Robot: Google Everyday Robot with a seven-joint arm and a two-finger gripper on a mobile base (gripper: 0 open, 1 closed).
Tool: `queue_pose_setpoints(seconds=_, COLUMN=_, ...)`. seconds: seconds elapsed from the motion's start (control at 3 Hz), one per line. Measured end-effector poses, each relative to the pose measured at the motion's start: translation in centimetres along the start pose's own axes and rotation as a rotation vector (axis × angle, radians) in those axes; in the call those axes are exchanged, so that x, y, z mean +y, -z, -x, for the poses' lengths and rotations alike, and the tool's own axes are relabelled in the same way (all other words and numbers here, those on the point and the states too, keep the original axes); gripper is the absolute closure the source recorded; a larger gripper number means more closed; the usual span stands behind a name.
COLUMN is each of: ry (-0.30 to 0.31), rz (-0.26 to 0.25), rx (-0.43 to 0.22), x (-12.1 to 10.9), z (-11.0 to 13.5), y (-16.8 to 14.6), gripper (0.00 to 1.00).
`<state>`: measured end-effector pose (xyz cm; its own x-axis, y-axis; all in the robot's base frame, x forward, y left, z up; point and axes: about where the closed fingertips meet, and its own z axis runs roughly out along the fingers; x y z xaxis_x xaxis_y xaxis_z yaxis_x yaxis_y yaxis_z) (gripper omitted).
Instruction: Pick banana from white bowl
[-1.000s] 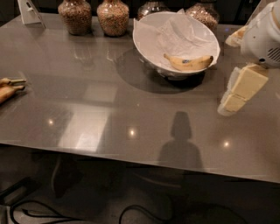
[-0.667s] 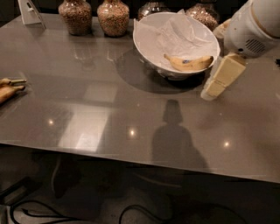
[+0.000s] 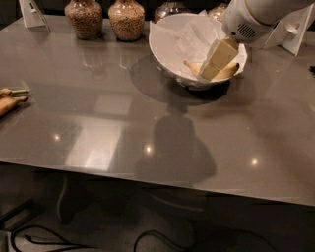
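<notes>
The white bowl [image 3: 170, 54] stands at the back middle of the grey table, lined with crumpled white paper. The yellow banana [image 3: 229, 72] lies in its front right part; its left tip shows at the bowl's middle, and its centre is hidden behind my gripper. My gripper [image 3: 212, 69] reaches in from the upper right on a white arm. Its cream-coloured fingers [image 3: 220, 57] point down-left into the bowl, right over the banana.
Two glass jars of brownish grains [image 3: 84, 18] [image 3: 127, 18] stand at the back left, more jars behind the bowl. A tan-brown banana-like object [image 3: 9, 102] lies at the table's left edge. White card stands [image 3: 32, 13] [image 3: 297, 29] sit at the back corners.
My gripper has moved left and back from beside the bowl's right side to over the bowl, with its fingers now in front of the banana. The bowl and banana have not moved.
</notes>
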<state>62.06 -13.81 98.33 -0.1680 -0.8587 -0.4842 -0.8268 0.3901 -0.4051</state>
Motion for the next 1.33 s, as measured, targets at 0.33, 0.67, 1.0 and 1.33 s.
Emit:
queue_pose_setpoints(seconds=0.33, ry=-0.003, rz=-0.01, rx=-0.002, x=-0.2, z=0.3, y=-0.1, gripper=0.0)
queue_pose_setpoints(seconds=0.67, ry=-0.001, rz=-0.039, rx=0.009, x=-0.6, z=0.4, y=-0.6, gripper=0.0)
queue_pose_setpoints(seconds=1.0, ry=-0.01, rz=-0.097, rx=0.016, x=-3.0, z=0.5, y=-2.4, gripper=0.0)
queue_pose_setpoints(seconds=1.33, ry=-0.035, rz=-0.14, rx=0.029, x=-5.6, z=0.3, y=-4.5, gripper=0.0)
